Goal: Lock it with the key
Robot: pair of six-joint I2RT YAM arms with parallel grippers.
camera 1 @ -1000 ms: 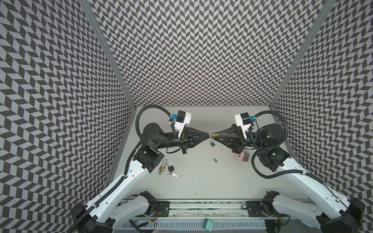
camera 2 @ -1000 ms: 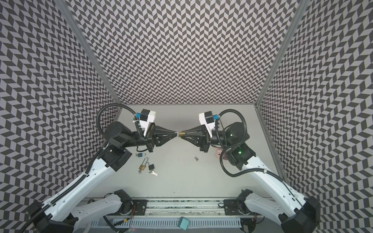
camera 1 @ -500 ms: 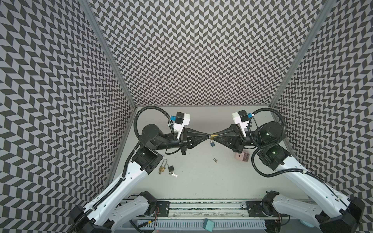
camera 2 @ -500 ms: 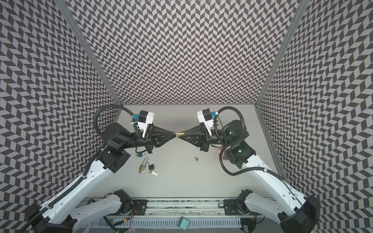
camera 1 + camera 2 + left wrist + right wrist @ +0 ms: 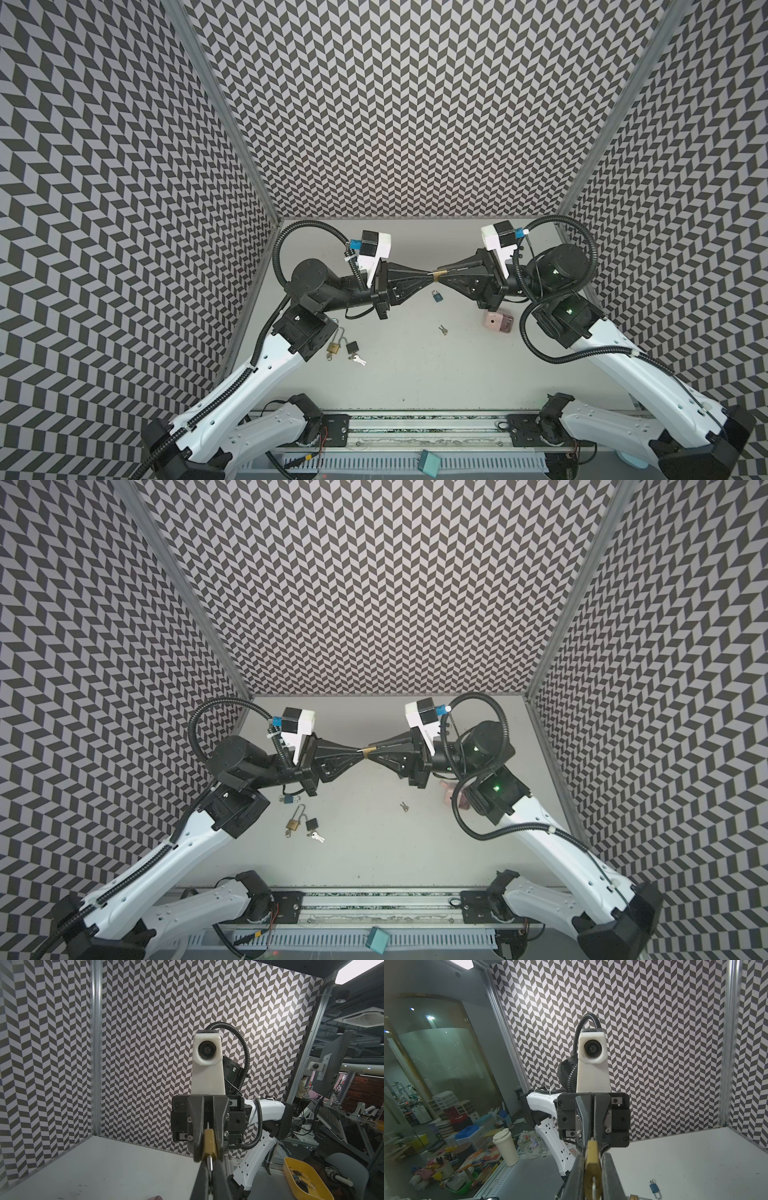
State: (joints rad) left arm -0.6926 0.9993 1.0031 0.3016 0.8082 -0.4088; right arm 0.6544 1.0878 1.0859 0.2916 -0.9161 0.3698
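Note:
A small brass padlock (image 5: 436,274) hangs in mid-air above the table's middle, where both grippers meet tip to tip. My right gripper (image 5: 443,273) is shut on the padlock's body (image 5: 591,1167), brass filling the space between its fingers. A thin silver piece, the key (image 5: 210,1164) as far as I can tell, sticks out of the padlock (image 5: 208,1142) end. My left gripper (image 5: 428,275) is shut on it. The keyhole is hidden. Both top views show the same joint (image 5: 366,751).
On the table lie a blue padlock (image 5: 436,296) under the grippers, a loose key (image 5: 442,330), a pink object (image 5: 498,322), a long-shackle brass padlock (image 5: 332,347), and a black padlock (image 5: 352,347) with keys. Another blue padlock (image 5: 289,799) lies by the left arm.
The joined grippers hardly moved. Both grips are unchanged.

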